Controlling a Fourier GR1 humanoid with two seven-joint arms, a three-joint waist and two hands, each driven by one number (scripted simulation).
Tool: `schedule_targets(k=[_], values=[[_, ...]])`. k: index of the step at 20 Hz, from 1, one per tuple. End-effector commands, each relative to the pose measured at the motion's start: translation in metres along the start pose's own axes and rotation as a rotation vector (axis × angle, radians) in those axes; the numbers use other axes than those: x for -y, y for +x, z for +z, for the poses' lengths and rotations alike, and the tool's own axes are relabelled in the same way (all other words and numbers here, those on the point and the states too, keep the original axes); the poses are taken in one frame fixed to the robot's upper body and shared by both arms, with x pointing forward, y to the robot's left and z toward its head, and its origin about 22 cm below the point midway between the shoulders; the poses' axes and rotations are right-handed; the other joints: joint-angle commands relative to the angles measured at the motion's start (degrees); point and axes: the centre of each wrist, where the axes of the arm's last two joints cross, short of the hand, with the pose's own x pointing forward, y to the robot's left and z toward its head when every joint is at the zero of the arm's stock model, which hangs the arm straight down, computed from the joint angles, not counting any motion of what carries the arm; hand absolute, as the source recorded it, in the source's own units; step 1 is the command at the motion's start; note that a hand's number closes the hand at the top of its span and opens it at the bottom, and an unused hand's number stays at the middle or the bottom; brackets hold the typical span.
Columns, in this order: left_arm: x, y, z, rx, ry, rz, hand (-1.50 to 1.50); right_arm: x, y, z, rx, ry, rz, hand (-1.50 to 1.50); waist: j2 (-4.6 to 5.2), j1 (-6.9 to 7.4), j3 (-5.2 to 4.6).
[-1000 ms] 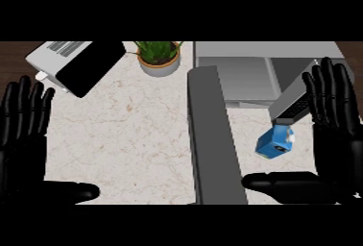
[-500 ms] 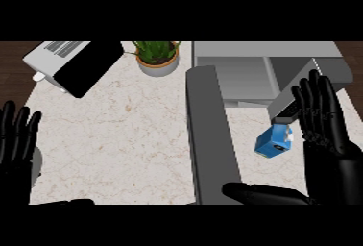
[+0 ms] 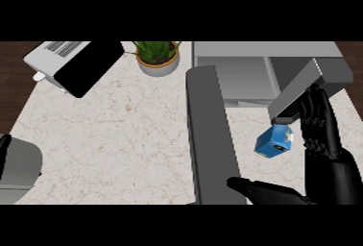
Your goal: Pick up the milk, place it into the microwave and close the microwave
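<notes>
Head view, looking steeply down on the pale marbled stone worktop [image 3: 113,144].

Small blue milk carton with a light top [image 3: 273,142]: sits on the worktop right of centre, tilted, in front of the open grey microwave [image 3: 248,72]. Its upper end lies just under the corner of a grey box-shaped block [image 3: 312,86] that slants across the microwave's right side. Carton is outside the microwave cavity.

Long grey microwave door [image 3: 211,144]: swung open, seen edge-on as a band running from the microwave's left front corner down toward the lower edge of the view. Carton lies to its right, apart from it.

Black right hand [image 3: 322,144]: fingers close together, straight and pointing up the view, placed just right of the carton. Thumb reaches leftward along the bottom, below the carton. Nothing is enclosed; whether the fingers touch the carton's side cannot be told.

Left hand: only a sliver shows at the left edge. A separate grey rounded object shows at the lower left edge.

Other items: white toaster-like appliance with a black face [image 3: 74,62] at upper left; green potted plant in a tan pot [image 3: 157,57] at top centre, beside the microwave.
</notes>
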Motion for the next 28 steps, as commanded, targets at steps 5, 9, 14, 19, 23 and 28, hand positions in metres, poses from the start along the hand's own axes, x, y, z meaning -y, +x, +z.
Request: schedule_targets(k=[5, 9, 14, 19, 23, 28], values=[[-0.012, 0.009, 0.021, -0.01, -0.007, -0.006, -1.5, 0.018, -0.045, -0.006, -0.051, -0.015, 0.004, -1.5, 0.05, 0.05, 0.02], [-0.031, 0.009, 0.025, 0.003, 0.009, -0.013, -1.5, 0.01, -0.068, 0.003, -0.092, -0.068, 0.012, -1.5, 0.06, 0.13, 0.01], [-0.021, 0.007, 0.037, -0.03, -0.017, -0.001, -1.5, 0.021, -0.092, 0.005, -0.127, -0.115, 0.024, -1.5, 0.04, 0.05, 0.01], [-0.042, 0.023, 0.03, 0.01, -0.007, -0.002, -1.5, 0.031, -0.112, 0.005, -0.153, -0.144, 0.051, -1.5, 0.04, -0.01, 0.01], [-0.028, 0.028, 0.041, -0.016, 0.01, -0.016, -1.5, 0.044, -0.146, 0.024, -0.171, -0.17, 0.066, -1.5, 0.05, 0.01, 0.03], [-0.043, 0.018, 0.048, 0.005, -0.008, -0.003, -1.5, 0.068, -0.168, 0.016, -0.207, -0.147, 0.071, -1.5, 0.03, 0.15, 0.01]])
